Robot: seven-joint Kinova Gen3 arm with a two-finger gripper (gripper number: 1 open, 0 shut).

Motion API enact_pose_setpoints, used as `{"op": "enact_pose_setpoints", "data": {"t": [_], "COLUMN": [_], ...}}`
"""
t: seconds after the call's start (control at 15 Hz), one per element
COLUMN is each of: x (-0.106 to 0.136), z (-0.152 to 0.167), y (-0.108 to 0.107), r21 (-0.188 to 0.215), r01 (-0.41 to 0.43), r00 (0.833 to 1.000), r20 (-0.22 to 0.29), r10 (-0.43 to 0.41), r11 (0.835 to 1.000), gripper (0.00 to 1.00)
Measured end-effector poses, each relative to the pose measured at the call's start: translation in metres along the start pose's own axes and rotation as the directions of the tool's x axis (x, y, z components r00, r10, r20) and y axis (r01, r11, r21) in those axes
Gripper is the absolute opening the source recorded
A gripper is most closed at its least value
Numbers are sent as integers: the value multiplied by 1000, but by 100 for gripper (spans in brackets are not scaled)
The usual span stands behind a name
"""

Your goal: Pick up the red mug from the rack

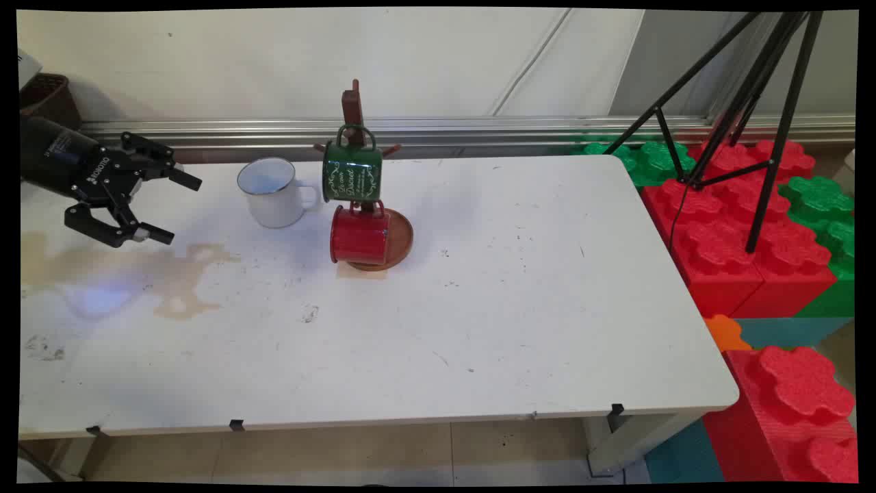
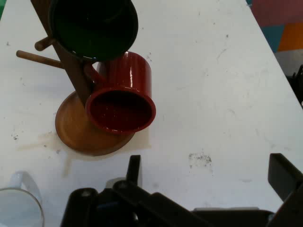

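A black gripper [image 1: 171, 207] hangs above the white tabletop [image 1: 520, 308], to the left of the wooden mug stand [image 1: 358, 137]. Its two fingers [image 1: 154, 234] are spread wide apart and hold nothing.

The mug stand is a brown post on a round wooden base [image 2: 78, 130]. A green mug [image 1: 352, 170] with white writing hangs high up on the stand. A red mug [image 1: 361, 235] hangs lower down on the stand, just under the green one, lying on its side with its open mouth to the left. A white mug [image 1: 272, 192] with a dark rim stands upright on the tabletop just left of the stand, between the stand and the gripper. The gripper is not touching it.

The gripper's brownish shadow lies on the tabletop left of the stand. Big red and green blocks [image 1: 739, 233] and a black tripod [image 1: 753, 103] are far to the right of the stand.
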Motion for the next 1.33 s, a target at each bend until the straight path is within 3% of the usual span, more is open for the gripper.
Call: {"op": "enact_pose_setpoints", "data": {"t": [0.47, 1.33], "x": [-3, -25], "z": [17, 94], "y": [-4, -24], "r21": [0, -8], "r01": [43, 128], "r00": [999, 989], "r20": [-19, -73], "r10": [-43, -128], "r11": [999, 992], "gripper": [100, 100]}}
